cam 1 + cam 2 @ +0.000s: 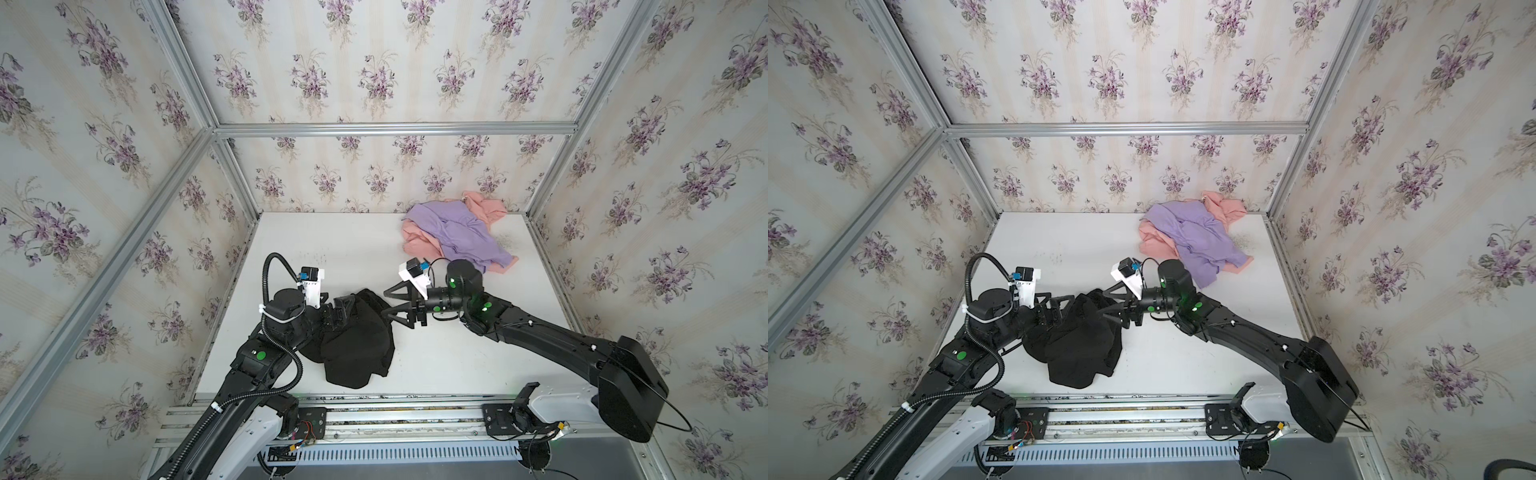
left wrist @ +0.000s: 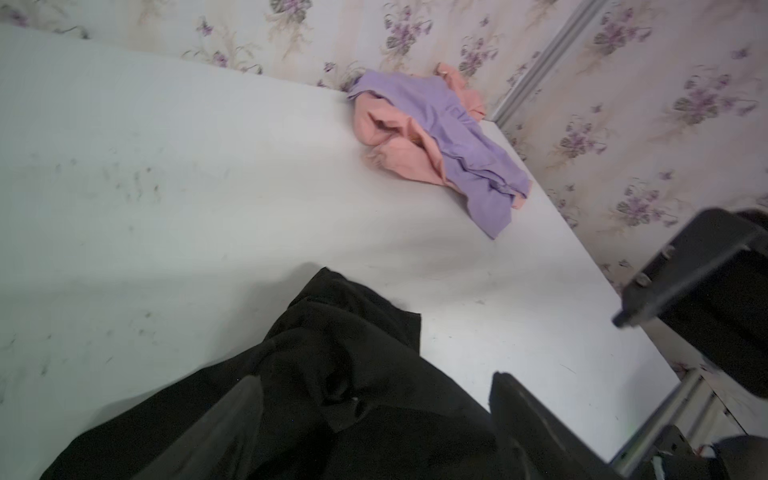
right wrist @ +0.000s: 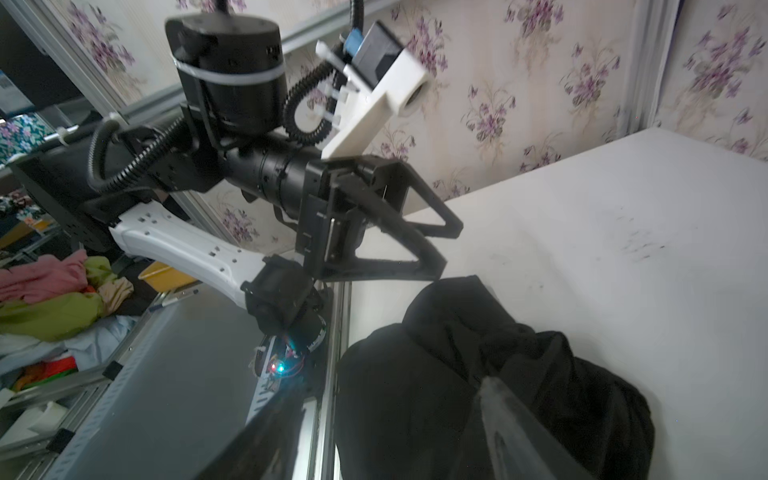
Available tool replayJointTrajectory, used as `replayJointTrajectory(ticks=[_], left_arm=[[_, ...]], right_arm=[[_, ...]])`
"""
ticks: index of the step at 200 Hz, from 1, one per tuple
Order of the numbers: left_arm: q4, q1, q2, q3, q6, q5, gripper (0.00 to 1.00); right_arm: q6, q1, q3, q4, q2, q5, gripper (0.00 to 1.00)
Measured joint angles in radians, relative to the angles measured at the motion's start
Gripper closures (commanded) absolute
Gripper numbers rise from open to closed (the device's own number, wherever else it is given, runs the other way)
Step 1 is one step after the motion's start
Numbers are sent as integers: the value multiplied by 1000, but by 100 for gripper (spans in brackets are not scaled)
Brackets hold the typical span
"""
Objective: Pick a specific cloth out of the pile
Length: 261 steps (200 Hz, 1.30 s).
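The black cloth (image 1: 353, 338) lies crumpled on the white table (image 1: 449, 357) near the front edge, left of middle, well apart from what remains of the pile (image 1: 457, 237) at the back right corner, where a purple garment (image 1: 461, 232) is draped over a pink garment (image 1: 419, 245). So the picking-out looks mostly done: the black one is already separated and on its own. Left hand (image 1: 338, 311) is over the cloth's back left part, jaws spread; the right wrist view shows its two prongs apart with nothing between them, well above the fabric, so it reads as released. Right hand (image 1: 392, 301) points at the cloth from the right, jaws apart, lower tip overlapping the fabric's right edge in both top views but held well above it; the right wrist view shows one blurred finger (image 3: 511, 424) over the black fabric, but no pinch is visible, so it looks unclenched and not in contact. The thin cord cannot be made out. What looks left: hands go down to the cloth and the right one closes on it, maybe tidy it; whether a set drop spot is required cannot be told.
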Motion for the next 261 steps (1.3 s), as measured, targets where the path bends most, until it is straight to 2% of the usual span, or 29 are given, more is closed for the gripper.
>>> replayJointTrajectory(ticks=[20, 45, 101, 142, 175, 207, 261], left_arm=[[-14, 76, 10, -40, -62, -48, 2], [-19, 200, 48, -85, -136, -56, 1], [14, 378, 101, -206, -265, -4, 1], [67, 410, 155, -230, -298, 14, 1], [126, 415, 223, -232, -302, 16, 1], [188, 415, 304, -237, -299, 79, 1], [300, 414, 366, -283, -300, 205, 1]], right_arm=[[-69, 55, 11, -56, 73, 88, 35], [-163, 120, 54, -116, 160, 159, 42], [-287, 134, 43, -197, 274, 297, 44], [-300, 133, -28, -195, 340, 357, 45], [-244, 132, -64, -105, 404, 369, 47], [-189, 133, -96, 31, 433, 372, 47], [-153, 134, -118, 113, 447, 386, 47]])
